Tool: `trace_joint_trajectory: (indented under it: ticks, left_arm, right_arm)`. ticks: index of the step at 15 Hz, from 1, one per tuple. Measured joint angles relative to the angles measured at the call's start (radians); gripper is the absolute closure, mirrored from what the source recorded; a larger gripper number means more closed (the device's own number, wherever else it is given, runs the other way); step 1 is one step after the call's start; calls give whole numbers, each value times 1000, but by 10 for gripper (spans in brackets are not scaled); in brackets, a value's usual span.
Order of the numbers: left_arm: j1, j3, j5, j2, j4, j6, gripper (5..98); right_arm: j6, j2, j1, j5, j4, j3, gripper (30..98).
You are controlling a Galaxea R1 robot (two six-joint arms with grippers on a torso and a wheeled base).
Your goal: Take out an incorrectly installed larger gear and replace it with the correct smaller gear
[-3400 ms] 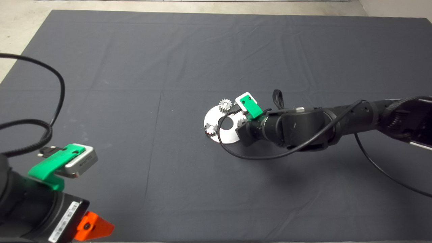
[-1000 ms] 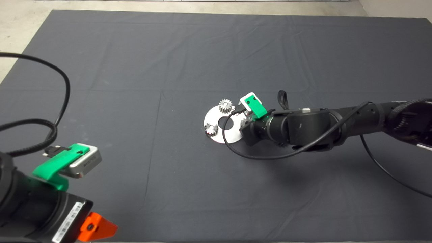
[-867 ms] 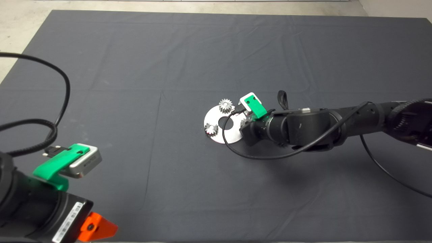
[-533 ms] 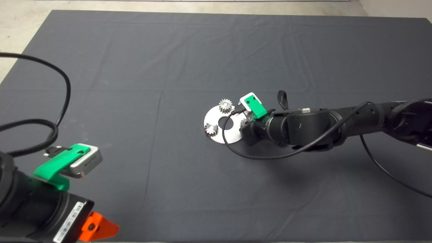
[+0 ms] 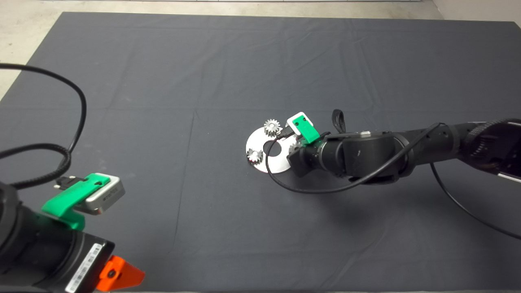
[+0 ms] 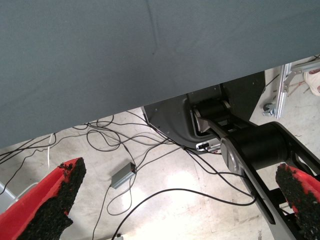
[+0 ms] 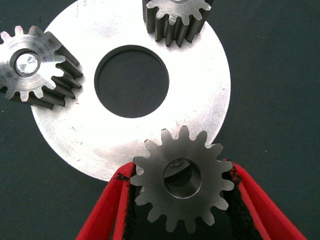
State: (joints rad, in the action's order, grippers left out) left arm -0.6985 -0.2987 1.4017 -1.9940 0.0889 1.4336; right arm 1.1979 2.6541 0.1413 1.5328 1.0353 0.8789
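At the lower left edge of the head view, the left gripper waits above the near edge of the dark mat that covers the desk. In the left wrist view its jaws stand wide open with nothing between them, and its two red fingers with rough black pads frame the mat's edge, a black machine base and loose cables on the pale floor. Toward the middle of the mat lies a round steel disc with a big hole in its centre. Two small gears sit on this disc: one gear at its near left rim and another gear at its far rim, each with straight teeth. In the right wrist view both are seen at the disc's edge, well apart from each other. The right arm comes in from the right side, and the right gripper is at the disc's right rim. Its jaws are closed on the smaller gear, with one pad touching the teeth on each side. This gear lies over the rim of the disc, partly above the plate and partly above the mat, and something metallic shows through its centre hole.
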Motion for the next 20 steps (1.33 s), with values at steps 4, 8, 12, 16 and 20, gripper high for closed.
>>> trace_joint_trajectory:
  ticks: [4,8,12,16,20]
  left_arm:
    - [0,0,0,0,0,0,60]
    - [0,0,0,0,0,0,60]
    - [0,0,-1,2,0,0,60]
    - [0,0,-1,2,0,0,60]
    - [0,0,-2,2,0,0,60]
  right_arm:
    - [1,0,0,-2,0,0,892]
    - [0,-1,-5,-2,3,-1,892]
    - [0,-3,-26,1,34,-9,892]
    - [0,-3,-28,1,46,-10,892]
    - [1,6,-30,-18,61,33,892]
